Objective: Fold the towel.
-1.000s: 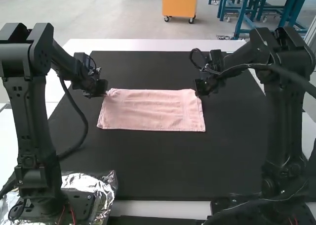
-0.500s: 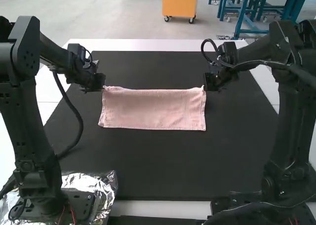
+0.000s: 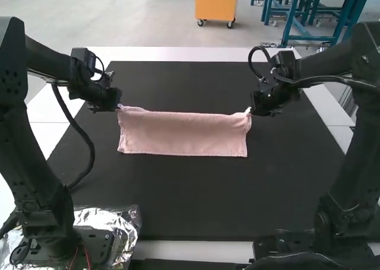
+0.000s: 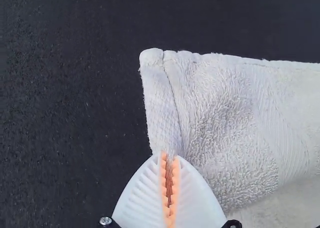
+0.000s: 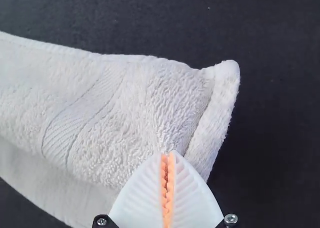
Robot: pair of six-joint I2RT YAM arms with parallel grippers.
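Note:
My left gripper (image 3: 119, 107) is at the far left corner of the pink towel (image 3: 184, 135), and my right gripper (image 3: 252, 111) is at its far right corner. The towel's far edge is lifted and sags between them, while its near edge rests on the dark mat. In the left wrist view, the left gripper (image 4: 170, 158) is shut on the towel (image 4: 220, 107) close to a hemmed corner. In the right wrist view, the right gripper (image 5: 168, 157) pinches the towel (image 5: 115, 102) beside its other hemmed corner.
The black mat (image 3: 196, 205) covers most of the white table (image 3: 184, 54). Crumpled foil (image 3: 122, 222) lies at the left arm's base. A cable loops beside the left arm.
Both grippers have moved apart, the left one leftward and the right one rightward. The towel's far edge has risen from lying flat and is stretched between them; its near edge has barely moved.

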